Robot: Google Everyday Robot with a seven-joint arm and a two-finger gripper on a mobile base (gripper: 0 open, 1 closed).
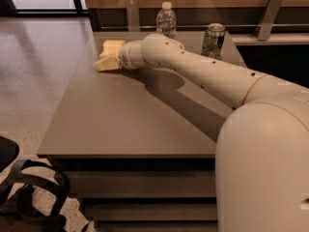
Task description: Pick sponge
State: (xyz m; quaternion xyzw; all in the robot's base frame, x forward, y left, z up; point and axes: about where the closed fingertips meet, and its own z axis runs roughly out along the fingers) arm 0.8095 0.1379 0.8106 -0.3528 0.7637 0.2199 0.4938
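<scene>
The sponge (113,46) is hidden by the gripper on the grey table (130,115), near its far left corner. My white arm reaches across the table from the right. The gripper (106,62), yellowish at its tip, is low over the table with its fingers closing around the sponge. I cannot tell whether it touches the sponge.
A clear water bottle (166,19) stands at the table's back edge. A green can (213,40) stands to its right, behind my arm. The table's left edge drops to a shiny floor (34,71). A dark chair (24,197) is at the lower left.
</scene>
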